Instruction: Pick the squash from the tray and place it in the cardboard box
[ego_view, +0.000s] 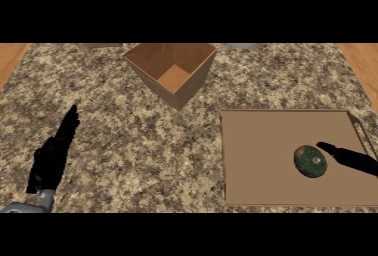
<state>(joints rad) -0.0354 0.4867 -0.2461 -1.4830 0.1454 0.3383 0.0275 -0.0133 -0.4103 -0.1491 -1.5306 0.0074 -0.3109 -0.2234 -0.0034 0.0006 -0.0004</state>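
A dark green squash (311, 161) lies on the brown tray (258, 150) at the right of the counter. My right hand (353, 159) comes in from the right edge, straight fingers pointing at the squash, tips just beside its upper right side. Only those fingers show. The open cardboard box (172, 70) stands at the back, left of the tray, with nothing visible inside. My left hand (53, 155) rests open at the lower left, fingers pointing up, far from the tray.
The speckled granite counter (133, 145) stretches between box and tray. Wooden floor (11, 57) shows past its left and right edges. A pale object (241, 45) peeks in at the back edge.
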